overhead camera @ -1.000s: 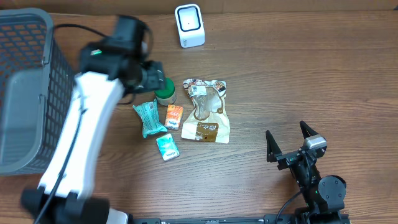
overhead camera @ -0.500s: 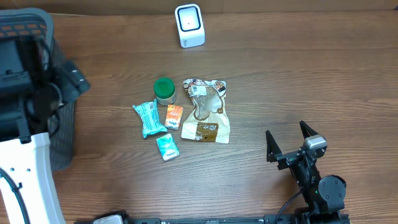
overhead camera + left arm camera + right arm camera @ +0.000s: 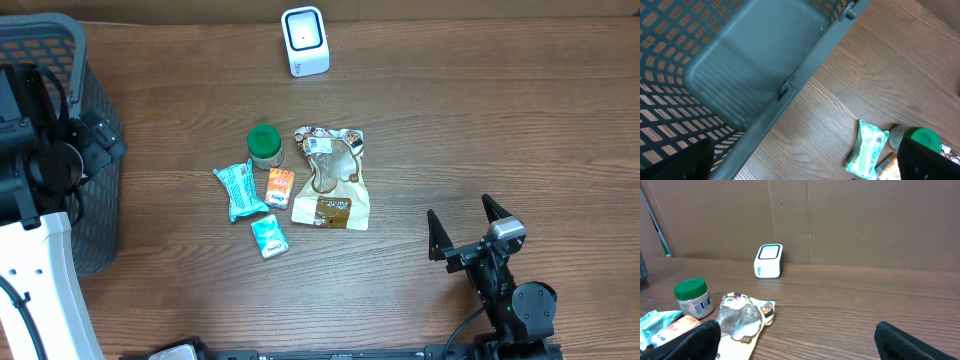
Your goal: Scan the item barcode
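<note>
Nothing scanned, as far as the views show. The scanner (image 3: 305, 40) stands alone at the far edge of the counter (image 3: 480, 120), with no item before its window. The candidate items lie in a loose cluster on the near side of the scanner, well apart from it: green-lidded jar (image 3: 264, 145), large pouch (image 3: 332, 178), teal packet (image 3: 238, 190), orange packet (image 3: 281, 187), small teal packet (image 3: 269, 236). Left hand (image 3: 802, 150) has its fingers apart and holds nothing; it hangs over the rim of the grey basket (image 3: 100, 190), far to the scanner's left. Right hand (image 3: 465, 228) is likewise apart and empty, near-right of the scanner. Judged: choosing an item, lifting it and showing its barcode are all left to do.
</note>
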Robot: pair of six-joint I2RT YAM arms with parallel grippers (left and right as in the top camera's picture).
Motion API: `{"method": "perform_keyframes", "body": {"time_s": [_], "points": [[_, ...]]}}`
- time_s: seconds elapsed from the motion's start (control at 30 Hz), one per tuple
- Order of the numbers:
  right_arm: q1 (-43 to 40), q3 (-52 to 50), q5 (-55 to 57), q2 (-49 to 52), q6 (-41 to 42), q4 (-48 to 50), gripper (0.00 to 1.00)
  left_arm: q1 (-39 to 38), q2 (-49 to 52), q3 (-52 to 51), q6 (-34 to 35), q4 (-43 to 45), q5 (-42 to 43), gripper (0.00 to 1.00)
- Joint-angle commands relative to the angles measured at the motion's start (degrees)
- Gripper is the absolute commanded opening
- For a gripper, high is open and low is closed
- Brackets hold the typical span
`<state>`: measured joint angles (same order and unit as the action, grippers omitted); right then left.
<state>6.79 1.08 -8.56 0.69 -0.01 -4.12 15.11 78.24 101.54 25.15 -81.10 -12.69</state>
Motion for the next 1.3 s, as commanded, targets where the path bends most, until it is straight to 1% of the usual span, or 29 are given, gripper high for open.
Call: {"method": "perform_keyframes", "body": {"time_s": [0.0, 0.37, 0.53, 0.57, 0.7, 0.8, 0.9, 1.0, 1.1, 1.27], "points": [[-0.22, -0.63, 0.09, -0.52, -0.09, 0.24, 1.0, 0.31, 0.39, 0.85, 0.17, -0.09, -1.03, 0.99], [-0.15, -0.63, -0.17, -0.52, -0.04, 0.2, 1.0, 0.28, 0.39, 0.85, 0.15, -0.09, -1.03, 1.0], [-0.11, -0.63, -1.09, 0.39, 9.81, 0.22, 1.0, 0.31, 0.39, 0.85, 0.17, -0.07, -1.03, 1.0], [-0.11, -0.59, -2.67, 0.61, 10.91, 0.26, 1.0, 0.28, 0.39, 0.85, 0.17, -0.07, -1.03, 1.0], [-0.11, 0.48, -14.03, 2.86, 10.93, 0.61, 1.0, 0.28, 0.39, 0.85, 0.17, -0.09, -1.03, 1.0], [-0.11, 3.41, -17.73, 6.58, 10.93, 0.57, 1.0, 0.31, 0.39, 0.85, 0.17, -0.09, -1.03, 0.99], [-0.11, 8.96, -19.8, 12.2, 10.91, -0.96, 1.0, 0.31, 0.39, 0.85, 0.17, -0.07, -1.01, 0.99], [-0.11, 17.46, -21.35, 20.11, 10.16, -5.53, 1.0, 0.31, 0.39, 0.85, 0.17, -0.07, -1.03, 1.0], [-0.11, 28.37, -22.53, 29.27, 8.96, -13.57, 1.0, 0.31, 0.39, 0.85, 0.17, -0.07, -1.03, 0.99], [-0.11, 48.63, -23.06, 46.03, 5.68, -31.91, 1.0, 0.31, 0.39, 0.85, 0.17, -0.07, -1.03, 1.0]]}}
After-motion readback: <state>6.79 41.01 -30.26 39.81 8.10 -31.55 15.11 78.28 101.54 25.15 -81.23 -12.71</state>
